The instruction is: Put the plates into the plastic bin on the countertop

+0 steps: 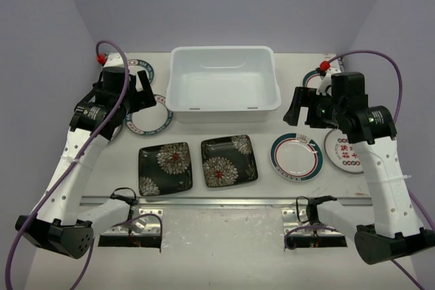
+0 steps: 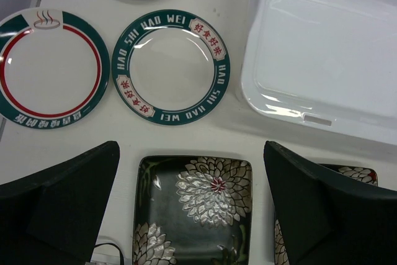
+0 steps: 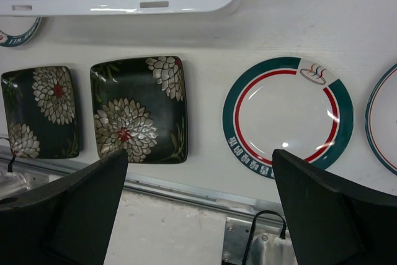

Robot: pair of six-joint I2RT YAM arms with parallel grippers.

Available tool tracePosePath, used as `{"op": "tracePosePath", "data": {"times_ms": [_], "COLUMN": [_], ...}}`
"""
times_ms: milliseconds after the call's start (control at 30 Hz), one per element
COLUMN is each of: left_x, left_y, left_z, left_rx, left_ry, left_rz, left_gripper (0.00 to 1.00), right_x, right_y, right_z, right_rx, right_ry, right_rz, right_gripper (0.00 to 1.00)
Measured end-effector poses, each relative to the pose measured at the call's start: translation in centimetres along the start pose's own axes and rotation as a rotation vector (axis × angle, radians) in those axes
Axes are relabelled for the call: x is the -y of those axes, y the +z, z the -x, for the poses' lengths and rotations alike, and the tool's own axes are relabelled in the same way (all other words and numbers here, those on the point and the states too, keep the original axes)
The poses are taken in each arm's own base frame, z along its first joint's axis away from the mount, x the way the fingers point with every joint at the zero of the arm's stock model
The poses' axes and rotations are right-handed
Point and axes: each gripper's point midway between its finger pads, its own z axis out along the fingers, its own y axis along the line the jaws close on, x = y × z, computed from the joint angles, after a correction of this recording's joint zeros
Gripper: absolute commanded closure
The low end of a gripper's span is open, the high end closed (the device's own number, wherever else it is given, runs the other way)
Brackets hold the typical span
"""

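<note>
The white plastic bin (image 1: 224, 109) stands empty at the back middle of the countertop (image 1: 265, 134). Two square black flower plates (image 1: 165, 168) (image 1: 229, 160) lie side by side in front of it. Round teal-rimmed plates lie on both sides: one (image 1: 149, 119) at the left, one with a red ring (image 1: 296, 156) and one with red characters (image 1: 345, 151) at the right. My left gripper (image 1: 130, 92) hovers open above the left round plates. My right gripper (image 1: 304, 104) hovers open right of the bin. Both are empty.
A metal rail (image 1: 224, 201) runs along the near edge in front of the black plates, with cables and arm mounts (image 1: 309, 219) below it. More round plates lie at the back left (image 1: 141, 69) and back right (image 1: 314, 78). Purple walls close in the sides.
</note>
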Motion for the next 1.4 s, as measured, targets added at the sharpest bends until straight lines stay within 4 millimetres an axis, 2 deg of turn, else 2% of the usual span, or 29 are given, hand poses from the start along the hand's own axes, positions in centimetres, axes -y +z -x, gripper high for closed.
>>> {"op": "tracePosePath", "data": {"times_ms": [200, 367, 433, 500, 633, 700, 833, 967, 1100, 1200, 1267, 1400], "left_x": [-0.3, -0.3, -0.2, 0.0, 0.0, 0.0, 0.4, 0.9, 1.2, 1.3, 1.4, 1.5], "left_y": [0.1, 0.0, 0.1, 0.5, 1.4, 1.5, 1.4, 1.3, 1.0, 0.6, 0.5, 0.3], "left_z": [0.1, -0.2, -0.6, -2.0, -5.7, -6.8, -7.5, -7.7, -7.9, -8.4, -8.7, -9.4], "left_rx": [0.005, -0.005, -0.018, -0.051, -0.159, -0.195, -0.225, -0.239, -0.246, -0.253, -0.26, -0.281], "left_ry": [-0.01, -0.028, -0.041, -0.048, -0.046, -0.045, -0.05, -0.053, -0.057, -0.062, -0.063, -0.062], "left_rz": [0.018, 0.025, 0.017, 0.003, -0.01, -0.014, -0.04, -0.065, -0.09, -0.109, -0.121, -0.132], "left_gripper": [0.0, 0.0, 0.0, 0.0, 0.0, 0.0, 0.0, 0.0, 0.0, 0.0, 0.0, 0.0], "right_x": [0.3, -0.4, -1.0, -1.6, -2.7, -3.4, -5.5, -7.1, -5.8, -4.7, -4.5, -4.5], "right_y": [0.8, 2.1, 3.1, 4.1, 7.3, 9.2, 12.3, 15.2, 17.4, 18.3, 18.7, 19.6], "right_z": [-0.8, -1.6, -2.2, -3.0, -4.9, -6.2, -10.3, -13.3, -16.4, -18.8, -19.7, -21.2], "right_rx": [-0.019, -0.034, -0.042, -0.06, -0.134, -0.168, -0.277, -0.34, -0.372, -0.411, -0.419, -0.432], "right_ry": [0.003, 0.003, -0.009, -0.018, -0.001, 0.012, 0.003, -0.004, 0.039, 0.063, 0.073, 0.091], "right_rz": [-0.002, 0.055, 0.109, 0.163, 0.251, 0.289, 0.339, 0.366, 0.327, 0.3, 0.301, 0.333], "right_gripper": [0.01, 0.01, 0.01, 0.01, 0.01, 0.02, 0.06, 0.1, 0.2, 0.29, 0.38, 0.49]}}
